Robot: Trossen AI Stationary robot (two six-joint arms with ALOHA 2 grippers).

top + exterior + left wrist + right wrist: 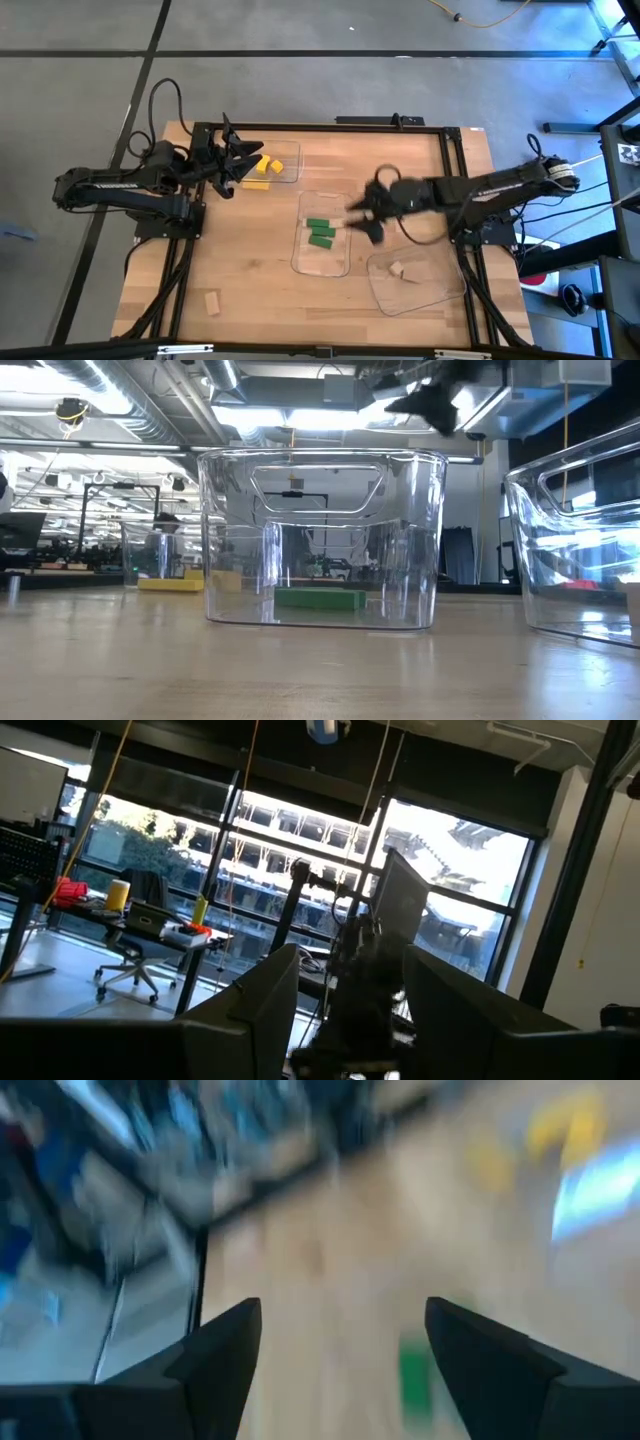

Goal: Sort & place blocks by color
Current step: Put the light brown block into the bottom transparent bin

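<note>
Three green blocks [320, 231] lie in the clear middle tray [322, 262]; one shows in the low view [320, 599]. Two yellow blocks [264, 166] lie in the far left tray [290, 171], and a third on the table just in front of it. A tan block [397, 269] lies in the right tray [440, 290]; another tan block [212, 303] rests on the table near the front left. My right gripper [362, 220] is open and empty above the middle tray's right side; its wrist view is blurred and shows a green block [415, 1372] beyond its fingers. My left gripper [240, 160] is open and empty beside the yellow blocks.
A dark frame [330, 126] runs along the table's far edge and down both sides. Bare wood lies between the trays and the front left corner.
</note>
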